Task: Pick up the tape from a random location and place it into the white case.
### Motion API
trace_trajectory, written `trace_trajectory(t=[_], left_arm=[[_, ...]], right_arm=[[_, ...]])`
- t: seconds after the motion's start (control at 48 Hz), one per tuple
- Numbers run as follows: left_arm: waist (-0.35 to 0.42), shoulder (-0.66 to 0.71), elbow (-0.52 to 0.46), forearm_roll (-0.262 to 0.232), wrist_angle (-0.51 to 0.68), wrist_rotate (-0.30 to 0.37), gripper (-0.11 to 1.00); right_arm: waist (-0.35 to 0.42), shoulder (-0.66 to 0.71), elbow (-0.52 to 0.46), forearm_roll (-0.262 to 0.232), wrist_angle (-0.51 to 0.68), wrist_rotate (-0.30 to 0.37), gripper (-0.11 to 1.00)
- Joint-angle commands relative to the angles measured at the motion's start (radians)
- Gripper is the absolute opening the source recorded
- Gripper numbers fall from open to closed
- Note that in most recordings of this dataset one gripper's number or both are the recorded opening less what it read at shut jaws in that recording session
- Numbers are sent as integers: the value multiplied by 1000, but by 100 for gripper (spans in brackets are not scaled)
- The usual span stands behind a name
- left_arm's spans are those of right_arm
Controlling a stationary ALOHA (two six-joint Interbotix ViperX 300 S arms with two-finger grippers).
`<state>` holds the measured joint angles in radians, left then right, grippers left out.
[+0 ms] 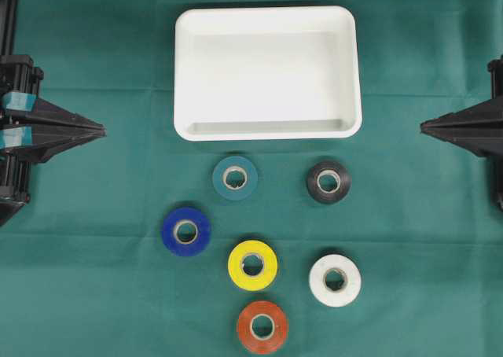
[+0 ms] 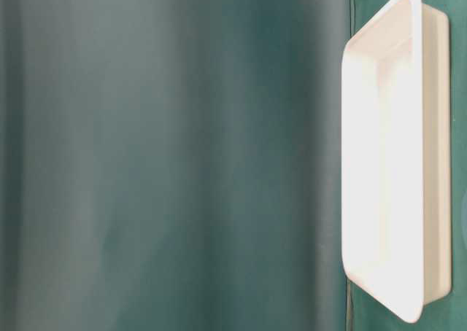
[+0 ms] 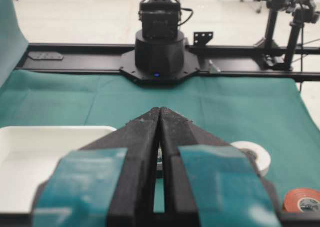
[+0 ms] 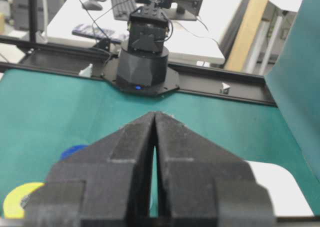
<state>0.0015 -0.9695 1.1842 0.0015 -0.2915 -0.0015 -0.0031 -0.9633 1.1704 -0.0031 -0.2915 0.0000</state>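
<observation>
A smooth, glossy white case (image 1: 267, 72), a shallow rectangular plastic tray with rounded corners and a raised rim, lies on the far half of the bench (image 1: 102, 294), which is covered with a matte dark green cloth showing faint creases. Nearer the camera, six flat rings of tape lie apart from one another, each with a pale cardboard core: a teal roll (image 1: 235, 178) just below the case, a black roll (image 1: 328, 182) to its right, a blue roll (image 1: 185, 231), a yellow roll (image 1: 252, 264), a white roll (image 1: 335, 280) and an orange roll (image 1: 262, 326) nearest the edge. None is in the case.

The left end effector (image 1: 98, 130) reaches in level from the left edge, its black wedge-shaped fingers (image 3: 145, 137) pressed together to a point, with teal tape patches on their backs; it holds nothing. The right end effector (image 1: 427, 124) mirrors it from the right edge, likewise closed and empty. Both sit well apart from the rolls and the case.
</observation>
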Motion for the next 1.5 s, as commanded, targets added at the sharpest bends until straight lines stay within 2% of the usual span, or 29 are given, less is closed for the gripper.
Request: trace_trajectory(t=[0.0, 0.646, 0.729, 0.834, 0.875, 0.938, 1.021, 1.063, 1.125, 1.167, 1.209, 1.479], left_arm=[[-2, 5, -41, -2, 23, 8, 1], [-2, 6, -49, -2, 66, 2, 2], [-2, 6, -49, -2, 66, 5, 13], [-2, 6, -49, 0, 66, 6, 40], [-2, 6, -49, -2, 66, 6, 54], [-2, 9, -49, 0, 66, 6, 73], [-2, 14, -49, -2, 66, 3, 93], [-2, 15, -49, -2, 66, 3, 98], [-2, 14, -49, 0, 66, 2, 98], [-2, 14, -49, 0, 66, 2, 98], [-2, 14, -49, 0, 66, 2, 98], [-2, 15, -49, 0, 75, 0, 98]], right_arm=[[-5, 5, -15, 3, 0, 3, 0], [-5, 3, -38, -2, 110, 3, 0], [-3, 0, -38, -2, 112, 5, 0], [-5, 0, -40, 0, 112, 5, 2], [-5, 0, -43, 0, 112, 5, 8], [-5, 3, -44, 2, 112, 8, 23], [-8, 6, -44, 2, 112, 8, 50], [-9, 9, -44, 0, 112, 8, 62], [-17, 12, -46, 0, 112, 8, 79], [-21, 14, -46, 0, 114, 8, 87], [-25, 14, -46, 0, 114, 8, 91], [-28, 14, -49, 0, 115, 9, 92]])
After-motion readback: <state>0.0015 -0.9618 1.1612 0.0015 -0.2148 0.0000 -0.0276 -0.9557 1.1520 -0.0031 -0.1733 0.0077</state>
